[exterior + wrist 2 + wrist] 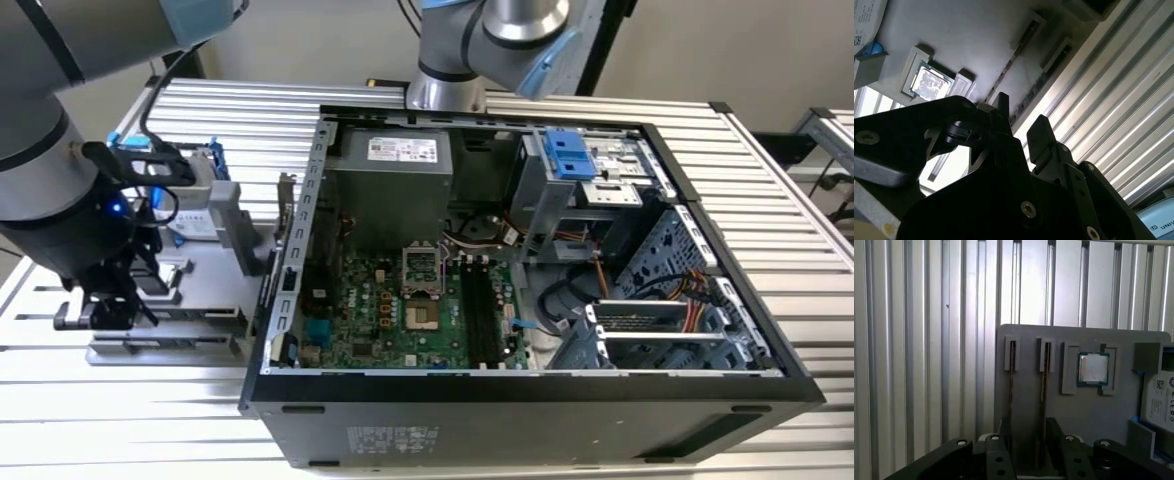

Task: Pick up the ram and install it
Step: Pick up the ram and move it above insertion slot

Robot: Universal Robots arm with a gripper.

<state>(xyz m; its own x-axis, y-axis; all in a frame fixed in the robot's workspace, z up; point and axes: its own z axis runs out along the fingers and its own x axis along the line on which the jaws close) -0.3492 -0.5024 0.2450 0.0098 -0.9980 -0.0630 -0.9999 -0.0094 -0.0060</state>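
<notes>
Two rams stand on edge in slots of a grey holder plate: one ram and a second ram beside it, also seen as thin dark strips, the first ram and the other. My gripper hangs just above their near ends, open, its fingers apart with nothing between them. In the exterior view the gripper sits low over the holder plate, at the exterior view's left of the open computer case. The motherboard's long black memory slots lie inside the case.
A square silver processor and a hard drive rest on the same plate. A second arm's base stands behind the case. The ribbed aluminium table surrounds everything. Cables and a drive cage crowd the case.
</notes>
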